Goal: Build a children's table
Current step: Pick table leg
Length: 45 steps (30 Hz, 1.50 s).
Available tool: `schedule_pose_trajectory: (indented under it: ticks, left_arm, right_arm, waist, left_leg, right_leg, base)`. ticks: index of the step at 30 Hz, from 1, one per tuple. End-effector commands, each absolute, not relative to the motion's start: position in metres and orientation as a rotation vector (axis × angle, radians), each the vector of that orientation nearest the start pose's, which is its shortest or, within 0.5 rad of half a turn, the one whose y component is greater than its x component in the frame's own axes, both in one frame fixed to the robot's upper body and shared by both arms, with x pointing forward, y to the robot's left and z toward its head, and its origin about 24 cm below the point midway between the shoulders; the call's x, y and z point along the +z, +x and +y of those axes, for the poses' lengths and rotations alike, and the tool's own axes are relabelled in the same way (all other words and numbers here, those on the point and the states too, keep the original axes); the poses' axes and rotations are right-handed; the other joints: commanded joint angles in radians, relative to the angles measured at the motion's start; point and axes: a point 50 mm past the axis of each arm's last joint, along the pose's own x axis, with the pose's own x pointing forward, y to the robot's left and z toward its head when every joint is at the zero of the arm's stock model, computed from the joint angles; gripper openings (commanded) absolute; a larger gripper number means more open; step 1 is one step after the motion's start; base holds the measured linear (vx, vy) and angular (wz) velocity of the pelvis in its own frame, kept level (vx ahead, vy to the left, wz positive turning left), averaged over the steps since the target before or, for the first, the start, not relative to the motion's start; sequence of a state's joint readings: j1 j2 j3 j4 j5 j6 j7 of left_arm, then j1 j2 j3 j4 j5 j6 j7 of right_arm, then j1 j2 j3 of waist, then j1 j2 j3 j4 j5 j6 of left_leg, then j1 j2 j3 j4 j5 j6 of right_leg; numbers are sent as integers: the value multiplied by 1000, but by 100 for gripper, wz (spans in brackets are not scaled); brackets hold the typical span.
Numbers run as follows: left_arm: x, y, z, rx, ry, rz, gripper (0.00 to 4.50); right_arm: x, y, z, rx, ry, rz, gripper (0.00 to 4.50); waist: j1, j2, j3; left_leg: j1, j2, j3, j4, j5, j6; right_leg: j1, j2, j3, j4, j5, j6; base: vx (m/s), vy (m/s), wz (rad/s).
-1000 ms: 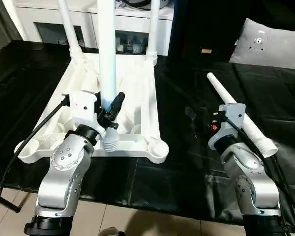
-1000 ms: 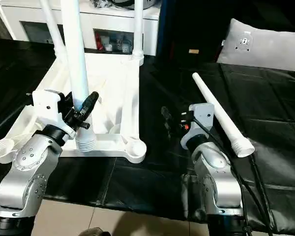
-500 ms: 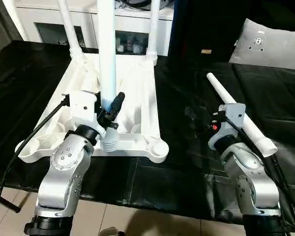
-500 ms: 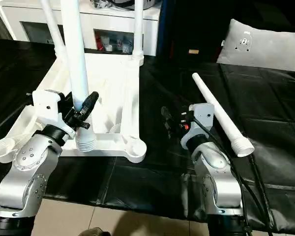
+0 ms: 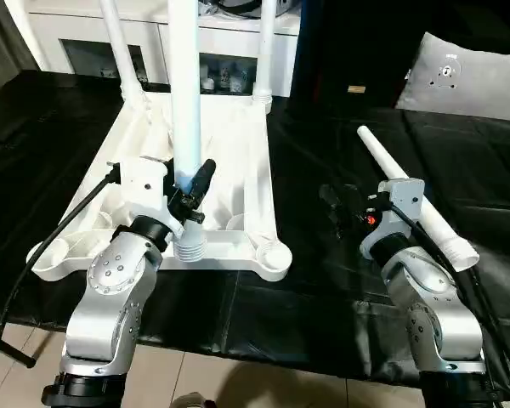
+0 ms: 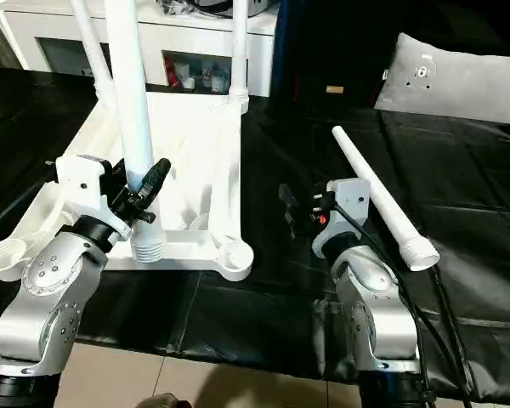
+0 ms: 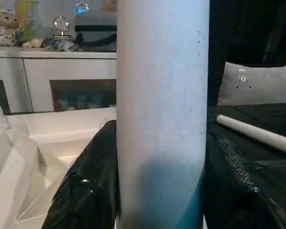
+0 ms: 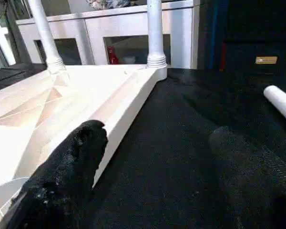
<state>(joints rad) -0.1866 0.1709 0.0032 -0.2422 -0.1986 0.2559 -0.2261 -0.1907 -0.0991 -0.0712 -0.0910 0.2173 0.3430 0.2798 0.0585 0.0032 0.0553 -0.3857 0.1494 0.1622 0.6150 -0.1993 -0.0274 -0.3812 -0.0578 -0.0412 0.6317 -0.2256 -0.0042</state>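
Left pincer (image 5: 189,189) was clamped on an upright leg (image 5: 184,102); right pincer (image 5: 344,208) hung wide open, empty, beside the loose leg (image 5: 412,202).

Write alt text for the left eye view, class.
The left gripper holds a white table leg upright over the upturned white tabletop, which has two legs already standing in its far corner sockets. The right gripper hangs open beside a fourth leg lying on the black cloth.

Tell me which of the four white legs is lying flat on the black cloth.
The leg beside the right gripper. Two others stand in the tabletop's far sockets; the left gripper holds one upright.
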Motion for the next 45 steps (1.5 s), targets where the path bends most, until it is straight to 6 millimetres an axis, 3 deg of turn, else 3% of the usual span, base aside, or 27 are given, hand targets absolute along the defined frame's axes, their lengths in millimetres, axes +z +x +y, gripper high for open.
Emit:
schedule_pose_trajectory:
  ticks: [1, 45]
  left_arm:
    - [127, 276, 148, -319, 12, -178, 188]
    - [127, 276, 148, -319, 12, -178, 188]
  right_arm:
    - [83, 285, -154, 291, 115, 45, 390]
    - [83, 285, -154, 291, 115, 45, 390]
  waist:
    - [0, -4, -57]
    - [1, -4, -59]
  left_leg:
    - [16, 74, -25, -82, -131, 7]
    - [16, 73, -24, -79, -119, 13]
  right_leg:
    - [39, -83, 51, -73, -56, -179]
    - [40, -84, 51, -72, -41, -182]
  base:
    - [0, 0, 0]
    - [0, 0, 0]
